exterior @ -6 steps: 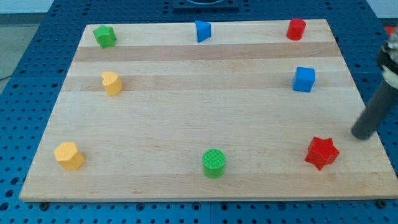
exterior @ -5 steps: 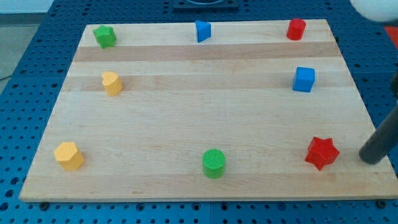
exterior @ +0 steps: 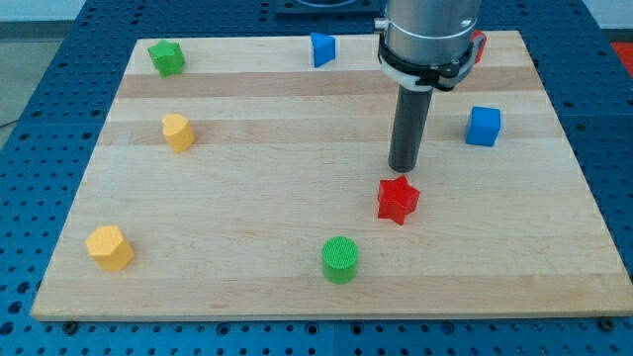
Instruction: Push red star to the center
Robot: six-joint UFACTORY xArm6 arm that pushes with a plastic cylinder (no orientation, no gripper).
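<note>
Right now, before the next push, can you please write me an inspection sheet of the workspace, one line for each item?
Surface: wooden board, lying on a blue perforated table.
Job's things: red star, right of the board's middle and slightly below it.
Clutter: green star, blue triangular block, blue cube, yellow block, yellow block at bottom left, green cylinder, red block mostly hidden behind the arm.
Pincer: none fitted; my tip stands just above the red star in the view, whether touching I cannot tell.
Cables: nothing seen.
Surroundings: dark object at the view's top edge.
</note>
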